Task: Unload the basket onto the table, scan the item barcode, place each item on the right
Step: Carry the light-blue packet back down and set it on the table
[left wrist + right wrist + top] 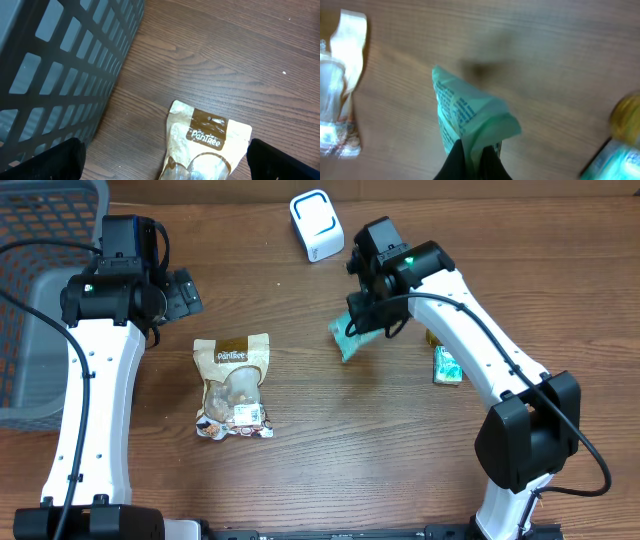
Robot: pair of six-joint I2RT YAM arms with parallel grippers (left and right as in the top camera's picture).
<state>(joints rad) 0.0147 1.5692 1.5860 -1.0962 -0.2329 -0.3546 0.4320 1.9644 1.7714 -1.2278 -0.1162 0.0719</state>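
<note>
Green packet [345, 340] hanging over the tabletop [330, 460], pinched by the right hand [472, 159].
Presenting step, apparently: it is needing turning toward the white scanner [316, 225]; left hand [186, 293] is idling, spread wide.

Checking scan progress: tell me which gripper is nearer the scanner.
Right: the right gripper holds the packet just short of the scanner; the left gripper is far to its left.

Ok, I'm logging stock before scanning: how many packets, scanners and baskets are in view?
Packets: 3 (tan pouch, green packet held up, second green packet lying at right)
Scanner: 1
Basket: 1
Total: 5
</note>
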